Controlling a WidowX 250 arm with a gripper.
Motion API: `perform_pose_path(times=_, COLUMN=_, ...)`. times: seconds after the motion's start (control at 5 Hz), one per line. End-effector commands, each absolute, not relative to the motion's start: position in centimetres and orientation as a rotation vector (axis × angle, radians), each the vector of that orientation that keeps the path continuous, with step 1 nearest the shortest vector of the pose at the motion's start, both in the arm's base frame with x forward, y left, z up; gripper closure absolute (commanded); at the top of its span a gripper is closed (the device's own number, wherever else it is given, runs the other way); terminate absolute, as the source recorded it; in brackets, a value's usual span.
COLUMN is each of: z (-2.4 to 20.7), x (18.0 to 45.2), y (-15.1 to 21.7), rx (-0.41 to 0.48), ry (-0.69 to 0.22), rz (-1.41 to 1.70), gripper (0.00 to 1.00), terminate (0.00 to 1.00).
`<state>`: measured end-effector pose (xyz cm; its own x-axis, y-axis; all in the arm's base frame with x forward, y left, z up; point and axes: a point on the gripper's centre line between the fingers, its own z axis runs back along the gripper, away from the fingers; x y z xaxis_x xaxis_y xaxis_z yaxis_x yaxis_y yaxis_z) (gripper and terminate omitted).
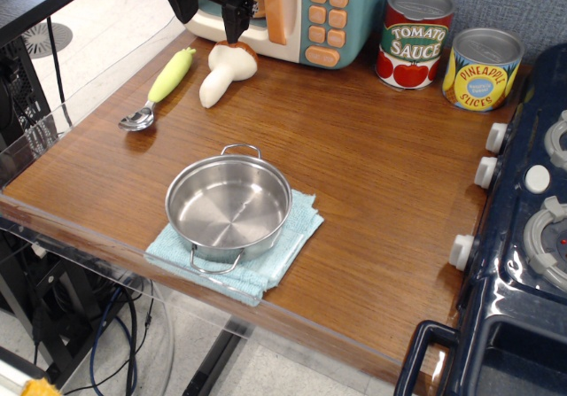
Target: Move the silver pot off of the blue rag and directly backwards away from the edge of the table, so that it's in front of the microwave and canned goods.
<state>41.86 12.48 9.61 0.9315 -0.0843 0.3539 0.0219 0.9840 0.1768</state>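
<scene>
Pincer: the black pincer (237,17) hangs at the back left of the bench, in front of the microwave door and just above the cap of the toy mushroom. Two dark fingers point down with a small gap between them, and nothing is between them, so it looks released.
Silver pot: the silver pot (229,207) sits upright on the blue rag, near the front edge of the bench. It is empty inside. One wire handle points to the back, the other to the front.
Blue rag: the blue rag (285,252) lies flat under the pot. Its corners show at the front, at the left and at the right of the pot, and its front corner reaches the clear rim.
Bench: the bench (372,174) is brown wood grain with a clear rim along the front and left sides. A wide bare part lies between the pot and the things at the back.
Microwave: the microwave (323,15) stands at the back, teal and cream with orange buttons and an orange handle, partly cut by the top of the view.
Canned goods: the red tomato sauce can (415,40) and the yellow pineapple slices can (481,70) stand upright, just beside each other, to the right of the microwave.
Toy mushroom: the toy mushroom (225,73) lies on its side in front of the microwave.
Spoon: the spoon (159,90) with a pale green handle lies left of the mushroom, bowl toward the front.
Toy stove: the dark navy toy stove (523,254) with white knobs fills the right side.
</scene>
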Motion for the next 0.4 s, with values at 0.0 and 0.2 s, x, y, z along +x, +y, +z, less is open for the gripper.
perform_pose_path(times=0.0, z=9.61, x=41.86, y=12.48, rx=0.172, ry=-0.369, rz=-0.055, gripper=0.0, terminate=0.0)
perform_pose_path(times=0.2, z=9.87, x=41.06, y=12.33, rx=0.166, ry=-0.368, rz=-0.042, gripper=0.0, terminate=0.0)
